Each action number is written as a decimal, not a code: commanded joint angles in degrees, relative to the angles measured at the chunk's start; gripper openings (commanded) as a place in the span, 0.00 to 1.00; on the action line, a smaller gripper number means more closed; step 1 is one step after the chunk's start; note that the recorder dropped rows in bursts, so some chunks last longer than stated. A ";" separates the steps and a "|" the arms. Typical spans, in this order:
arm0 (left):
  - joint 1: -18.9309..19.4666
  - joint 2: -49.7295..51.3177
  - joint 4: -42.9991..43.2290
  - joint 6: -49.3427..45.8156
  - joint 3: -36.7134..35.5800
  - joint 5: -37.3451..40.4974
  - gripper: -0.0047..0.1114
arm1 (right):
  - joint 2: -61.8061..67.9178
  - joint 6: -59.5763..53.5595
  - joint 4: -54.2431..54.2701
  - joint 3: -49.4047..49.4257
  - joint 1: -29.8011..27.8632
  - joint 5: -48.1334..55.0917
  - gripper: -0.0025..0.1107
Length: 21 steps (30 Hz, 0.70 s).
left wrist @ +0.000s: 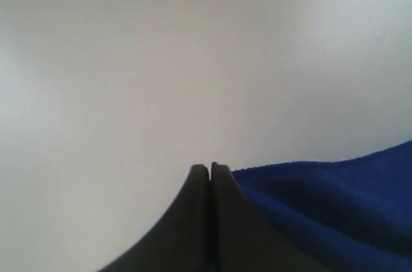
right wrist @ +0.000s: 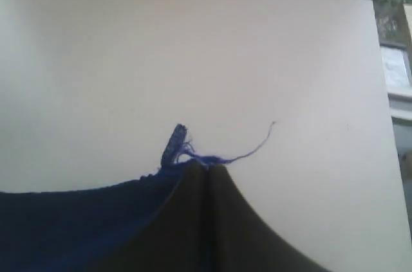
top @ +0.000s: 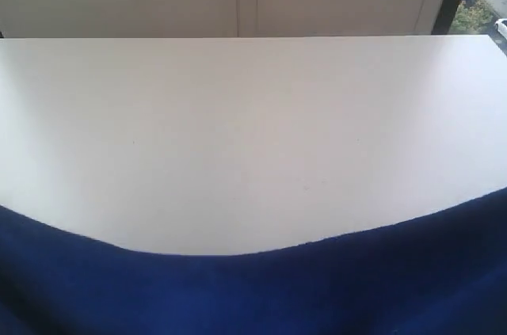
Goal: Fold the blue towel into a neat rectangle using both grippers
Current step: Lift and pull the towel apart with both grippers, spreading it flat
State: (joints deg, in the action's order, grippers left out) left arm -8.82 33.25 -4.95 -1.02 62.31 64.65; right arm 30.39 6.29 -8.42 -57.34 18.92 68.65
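Noting first the exterior view: blue towel (top: 253, 295) fills the near strip of the frame, its upper edge sagging in a shallow curve, low in the middle and higher at both sides, with bare white counter (top: 253, 129) beyond it; neither arm shows here. That sag reads to us as soft, limp, light plush with no stiffness of its own, so it will droop wherever it is unsupported. Left wrist view: left tool (left wrist: 210, 170) has its jaws pressed together with only a hairline seam; the towel's hemmed edge meets the outer side of one finger just below the tip. No blue shows in the seam, yet with that side lifted we judge a corner pinched there. Right wrist view: right tool (right wrist: 206, 168) is likewise closed tight, and here the hold is plain, with a frayed corner (right wrist: 175, 143) poking out at the tips and a loose thread (right wrist: 254, 146) trailing over the counter. Corners and hem are the places to hold; the frayed corner gives little margin, so we expect it could slip.
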 commanded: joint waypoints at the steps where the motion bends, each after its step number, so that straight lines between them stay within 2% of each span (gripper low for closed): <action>1: 0.19 8.70 0.27 1.40 -9.50 -10.32 0.04 | 10.12 5.69 -3.65 7.64 -0.27 -11.05 0.02; 4: 0.19 15.77 0.27 2.71 -14.59 -24.21 0.04 | 19.60 10.96 -7.81 12.47 -0.27 -22.09 0.02; 7: 0.19 24.57 0.27 2.71 -17.95 -36.65 0.04 | 29.69 19.33 -17.00 14.22 -0.27 -28.97 0.02; 11: 0.19 36.63 0.27 2.71 -19.76 -51.94 0.04 | 41.81 36.76 -35.87 14.35 -0.27 -35.54 0.02; 12: 0.19 42.78 0.27 4.03 -19.64 -58.20 0.04 | 47.20 45.55 -45.63 14.23 -0.56 -37.42 0.02; 14: 1.20 50.28 0.27 7.68 -18.52 -65.65 0.04 | 54.78 53.94 -53.14 12.34 -2.03 -37.54 0.02; 18: 2.20 58.82 0.12 7.68 -13.88 -67.88 0.04 | 62.52 55.67 -55.41 8.23 -5.47 -41.95 0.02; 21: 3.33 67.18 -0.74 7.79 -6.00 -67.88 0.04 | 71.19 55.80 -54.34 1.27 -9.67 -46.19 0.02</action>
State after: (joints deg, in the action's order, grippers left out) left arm -6.34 97.12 -4.84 6.14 52.68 -2.54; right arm 98.25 61.36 -62.23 -53.04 11.48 24.04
